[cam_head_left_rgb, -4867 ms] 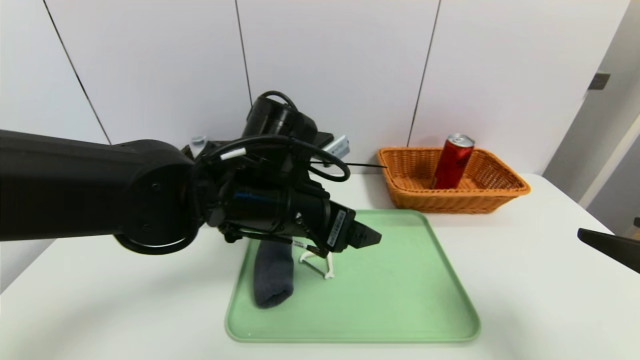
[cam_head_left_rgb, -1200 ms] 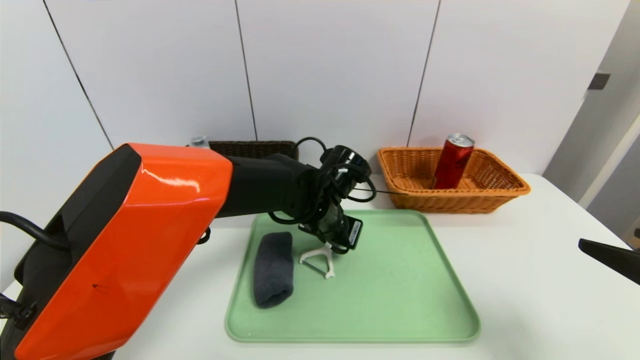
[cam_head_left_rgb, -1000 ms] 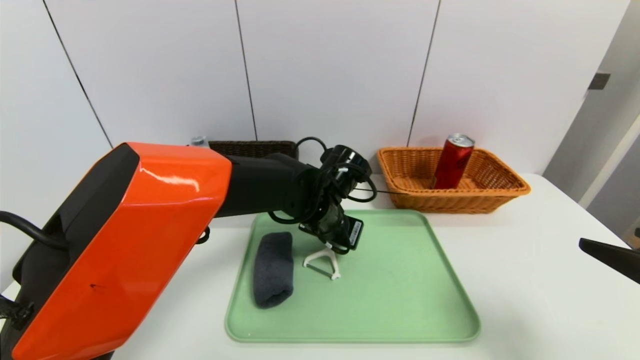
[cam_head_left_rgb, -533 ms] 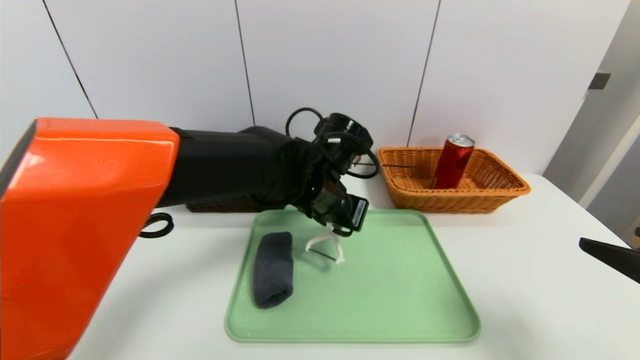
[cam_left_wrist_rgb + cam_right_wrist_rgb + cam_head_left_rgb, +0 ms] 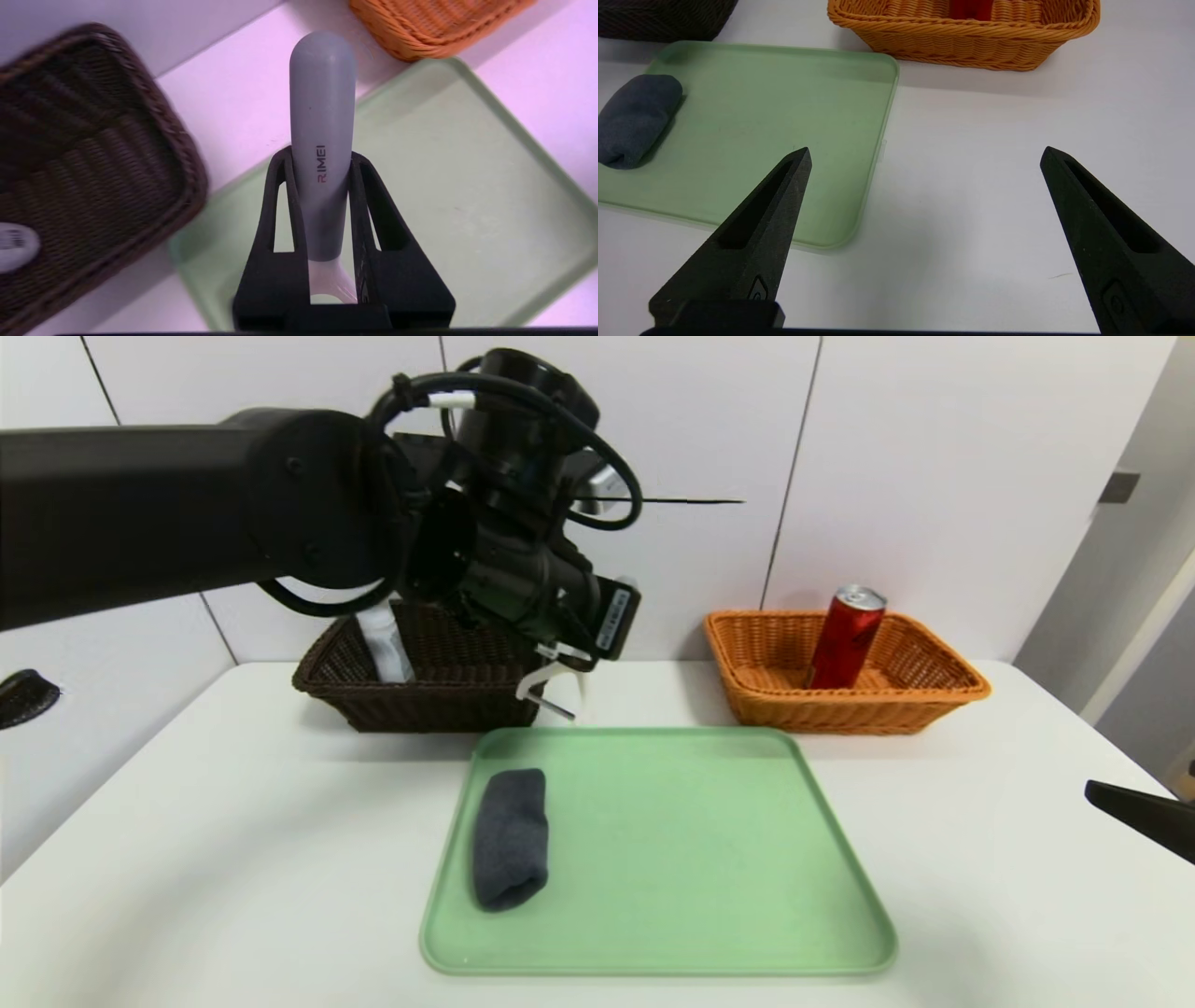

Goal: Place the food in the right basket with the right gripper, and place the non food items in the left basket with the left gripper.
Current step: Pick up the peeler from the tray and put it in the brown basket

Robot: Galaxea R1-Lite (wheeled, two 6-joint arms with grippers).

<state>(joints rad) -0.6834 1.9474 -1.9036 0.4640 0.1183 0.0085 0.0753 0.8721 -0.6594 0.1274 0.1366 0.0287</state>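
Note:
My left gripper is shut on the white Y-peeler, pinching its grey handle. It holds the peeler in the air by the right end of the dark brown left basket, over the table strip behind the tray. A white bottle stands inside that basket. The rolled dark grey cloth lies on the tray's left side. The red can stands in the orange right basket. My right gripper is open and empty above bare table, right of the tray.
The green tray fills the middle of the white table. In the left wrist view the dark basket's rim is close beside the peeler, and the orange basket lies farther off. A white panelled wall stands just behind both baskets.
My left gripper has lifted the peeler off the tray and carried it up and back-left to the dark basket's right end. The right arm, cloth and can have stayed put.

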